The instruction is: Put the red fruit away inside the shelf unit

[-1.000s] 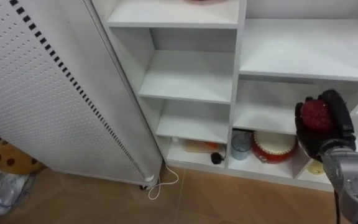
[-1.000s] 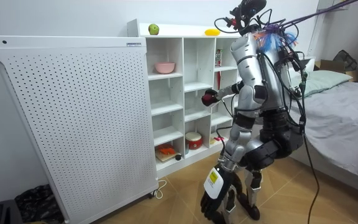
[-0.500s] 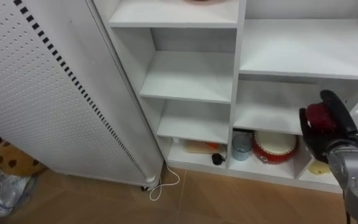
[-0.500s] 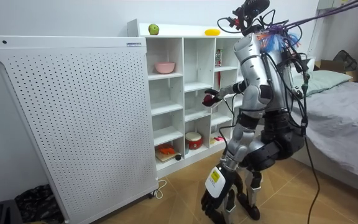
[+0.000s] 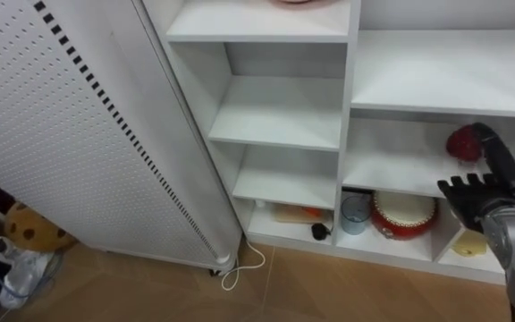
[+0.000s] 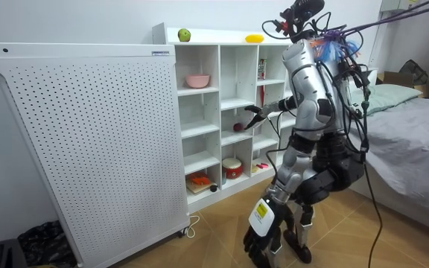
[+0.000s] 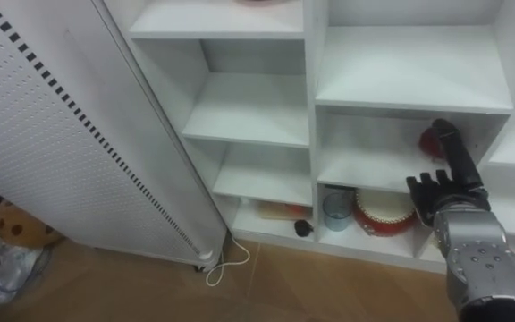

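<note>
A white perforated panel (image 5: pixel 52 134) stands left of a white closet (image 5: pixel 348 89) of open cubbies. A bottom cubby holds a bluish cup (image 5: pixel 356 213) and a round red tin (image 5: pixel 404 215). On the shelf above sits a rounded red fruit (image 5: pixel 463 143); the right hand (image 5: pixel 483 192), fingers straight and spread, grips nothing, one finger just beside the fruit

Panel: a white perforated metal panel (image 5: pixel 70 134) stands on the wooden floor (image 5: pixel 132 291).
Cable: we see a white cable (image 5: pixel 244 266) looped at its foot.
Toy: a yellow soft toy with brown spots (image 5: pixel 27 228) lies left of the panel.
Tin: a round red tin (image 5: pixel 403 215), just beside a pale blue cup (image 5: pixel 356 213).
Small things: we make out a small black object (image 5: pixel 318 232) near a flat orange packet (image 5: pixel 291 213).
</note>
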Available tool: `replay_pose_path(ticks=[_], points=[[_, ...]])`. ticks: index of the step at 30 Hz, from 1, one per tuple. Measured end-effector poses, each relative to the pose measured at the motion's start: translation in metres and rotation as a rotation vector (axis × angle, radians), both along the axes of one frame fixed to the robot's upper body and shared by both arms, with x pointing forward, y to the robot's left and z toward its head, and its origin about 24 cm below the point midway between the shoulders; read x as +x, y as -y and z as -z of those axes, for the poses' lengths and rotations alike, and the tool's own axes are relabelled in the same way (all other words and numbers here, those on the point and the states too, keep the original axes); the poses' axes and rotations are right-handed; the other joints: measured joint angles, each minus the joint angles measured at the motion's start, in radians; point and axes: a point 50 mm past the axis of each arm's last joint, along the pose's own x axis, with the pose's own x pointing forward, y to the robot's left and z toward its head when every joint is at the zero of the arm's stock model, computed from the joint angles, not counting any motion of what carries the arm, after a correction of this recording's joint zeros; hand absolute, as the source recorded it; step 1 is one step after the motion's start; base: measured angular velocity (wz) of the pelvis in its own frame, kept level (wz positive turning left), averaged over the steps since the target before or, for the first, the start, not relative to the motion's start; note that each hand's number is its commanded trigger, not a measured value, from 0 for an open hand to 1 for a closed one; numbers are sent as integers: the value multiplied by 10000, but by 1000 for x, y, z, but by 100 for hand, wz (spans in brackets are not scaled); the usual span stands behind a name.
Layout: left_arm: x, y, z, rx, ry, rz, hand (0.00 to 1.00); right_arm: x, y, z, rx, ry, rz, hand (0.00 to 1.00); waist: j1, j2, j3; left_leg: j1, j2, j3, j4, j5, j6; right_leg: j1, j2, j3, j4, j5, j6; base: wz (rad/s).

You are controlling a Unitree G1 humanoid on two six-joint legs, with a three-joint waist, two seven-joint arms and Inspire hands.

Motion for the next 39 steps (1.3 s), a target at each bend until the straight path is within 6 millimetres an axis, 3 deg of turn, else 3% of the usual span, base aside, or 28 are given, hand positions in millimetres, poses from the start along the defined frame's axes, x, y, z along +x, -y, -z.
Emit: replay_pose_path(ticks=[12, 18, 21, 26, 30, 33, 37, 39], points=[[-6, 0, 0, 127, -70, -86, 0, -1, 6, -4, -286, 446, -11, 0, 1, 13, -1, 46, -73, 2, 62, -61, 1, 5, -146, -41, 201, -143, -26, 2], [-10, -1, 2, 92, -268, -172, 0, -5, 8, 9, -396, 328, -183, 0, -23, 22, 14, 420, -94, -19, -57, -82, -24, 400, -154, -71, 110, -201, 10, 1], [-15, -5, 4, -3, -619, -176, 0, -10, 15, 34, -466, -308, -129, 0, 47, 35, 33, 890, -24, -23, -145, -212, -95, 922, -82, -157, -83, -242, 26, -3], [-22, -9, 7, -168, -1148, -167, 0, -36, 26, 88, -1094, -1572, -263, 0, 143, 115, 82, 1605, 74, -149, -356, -333, -133, 1753, 123, -253, -548, -240, 53, -4], [-26, -16, 11, -76, -1659, -116, 0, -73, 32, 142, -1721, -3309, -738, 0, 279, 197, 134, 2457, 72, -97, -881, -317, -103, 2571, 225, -232, -1065, -154, 177, -6], [-26, -21, 13, 33, -1913, -79, 0, -96, 30, 170, -2042, -4173, -1133, 0, 190, 222, 151, 3011, 25, -187, -1272, -279, -104, 3168, 272, -334, -1465, -114, 238, 5], [-29, -24, 15, 53, -2049, -153, 0, -141, 17, 217, -2332, -5604, -2201, 0, 100, 163, 148, 4288, 145, -256, -1976, -297, -148, 4580, 569, -465, -2460, -18, 385, 3], [-32, -22, 18, 53, -2253, -230, 0, -156, 10, 230, -2669, -6149, -2810, 0, -10, 147, 139, 4820, 148, -240, -2331, -287, -159, 5112, 637, -491, -2850, 50, 438, -9]])
